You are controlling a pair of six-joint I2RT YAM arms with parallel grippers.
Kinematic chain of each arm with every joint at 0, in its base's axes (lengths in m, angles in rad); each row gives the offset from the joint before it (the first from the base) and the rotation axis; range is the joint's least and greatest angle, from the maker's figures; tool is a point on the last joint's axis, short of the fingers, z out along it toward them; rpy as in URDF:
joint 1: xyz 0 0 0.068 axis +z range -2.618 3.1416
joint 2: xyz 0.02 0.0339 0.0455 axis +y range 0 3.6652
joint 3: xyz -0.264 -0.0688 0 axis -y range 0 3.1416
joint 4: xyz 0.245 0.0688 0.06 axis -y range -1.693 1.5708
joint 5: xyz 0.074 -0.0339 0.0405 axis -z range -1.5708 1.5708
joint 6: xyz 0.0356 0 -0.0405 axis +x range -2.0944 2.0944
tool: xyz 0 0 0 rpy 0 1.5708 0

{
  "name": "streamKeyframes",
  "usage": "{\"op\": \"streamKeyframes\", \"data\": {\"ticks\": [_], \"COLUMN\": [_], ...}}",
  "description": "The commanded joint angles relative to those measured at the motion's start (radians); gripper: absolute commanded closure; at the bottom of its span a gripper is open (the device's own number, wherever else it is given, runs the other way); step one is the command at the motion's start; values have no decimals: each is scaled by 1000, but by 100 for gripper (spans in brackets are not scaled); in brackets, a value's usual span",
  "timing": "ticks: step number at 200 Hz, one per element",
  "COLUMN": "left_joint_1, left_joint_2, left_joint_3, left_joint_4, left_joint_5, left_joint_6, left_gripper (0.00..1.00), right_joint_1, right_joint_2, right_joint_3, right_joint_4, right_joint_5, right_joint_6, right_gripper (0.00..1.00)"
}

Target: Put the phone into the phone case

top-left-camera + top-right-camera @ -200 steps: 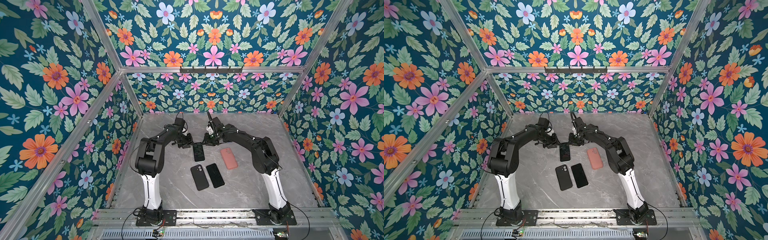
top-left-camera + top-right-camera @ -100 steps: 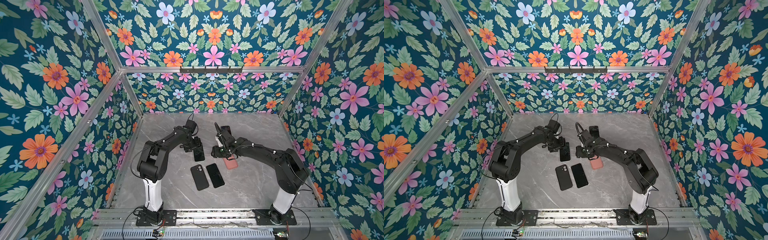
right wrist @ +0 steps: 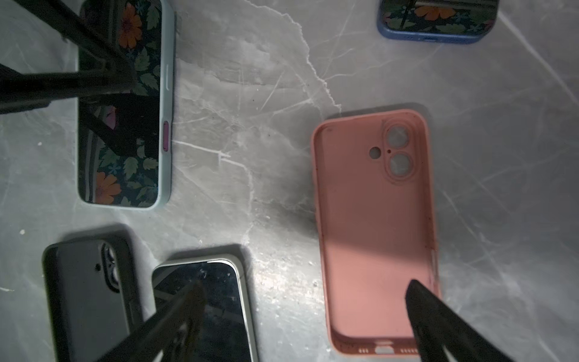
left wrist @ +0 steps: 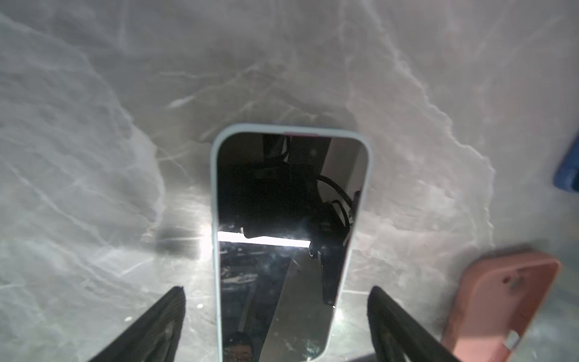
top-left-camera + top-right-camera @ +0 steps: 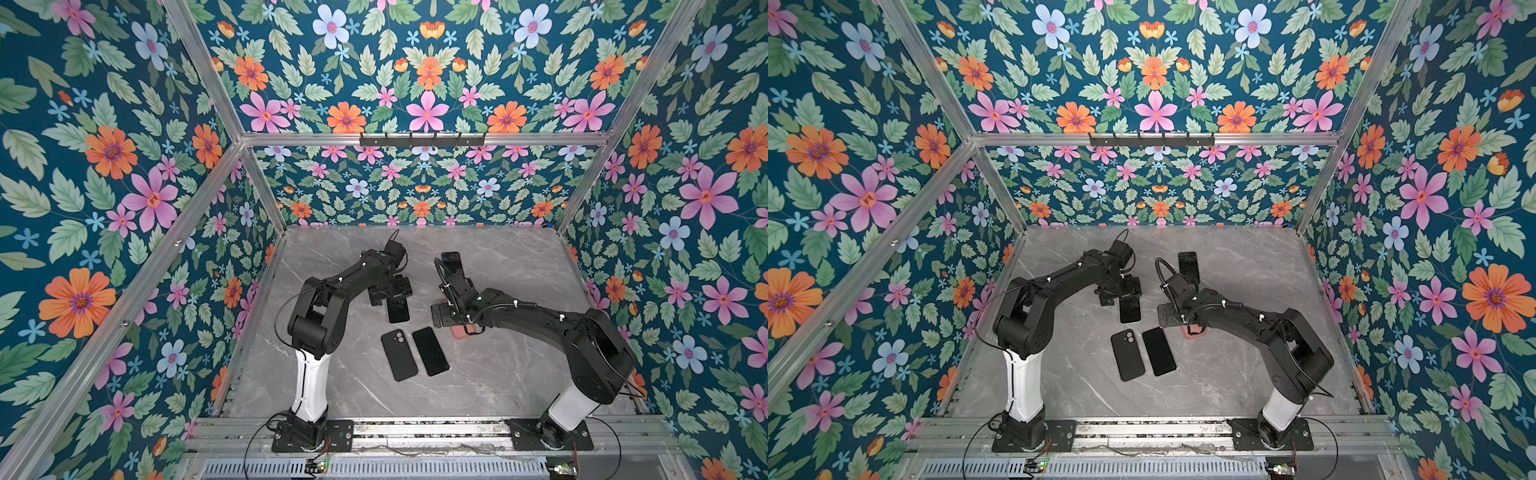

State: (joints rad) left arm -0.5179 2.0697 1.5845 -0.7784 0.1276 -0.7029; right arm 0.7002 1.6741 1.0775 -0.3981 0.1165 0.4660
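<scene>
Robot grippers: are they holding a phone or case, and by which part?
Nothing is held. The left gripper stands open astride the screen-up phone in its pale blue case; the right gripper is open over the empty pink silicone case.

Pink case (image 5: 460,333) is nearly all buried under the right arm (image 5: 532,318) in both top views, only a corner peeking out. From the left wrist it's smeared and clipped at the frame edge, and the blue-cased phone (image 4: 568,175) is just a sliver.
</scene>
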Motion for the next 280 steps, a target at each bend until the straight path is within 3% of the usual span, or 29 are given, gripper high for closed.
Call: {"op": "streamKeyframes", "data": {"ticks": [1,82,157,179,201,280], "left_joint_1": [-18,-52,-62,-62,-60,13], "left_joint_2": [34,86,82,81,91,104], "left_joint_3": [41,34,23,46,80,159], "left_joint_4": [-103,-134,-127,-136,-159,-153], "left_joint_5": [-54,-79,-89,-99,-122,-112], "left_joint_6": [-10,-6,6,24,41,142], "left_gripper": [5,1,20,32,37,41], "right_joint_1": [1,0,1,0,1,4], "right_joint_2": [2,35,50,58,75,87], "right_joint_3": [2,27,52,60,80,100], "right_joint_4": [7,10,-10,-14,-40,-54], "right_joint_5": [28,2,3,2,2,-5], "right_joint_6": [-10,-13,-9,-4,5,21], "right_gripper": [1,1,1,1,2,2]}}
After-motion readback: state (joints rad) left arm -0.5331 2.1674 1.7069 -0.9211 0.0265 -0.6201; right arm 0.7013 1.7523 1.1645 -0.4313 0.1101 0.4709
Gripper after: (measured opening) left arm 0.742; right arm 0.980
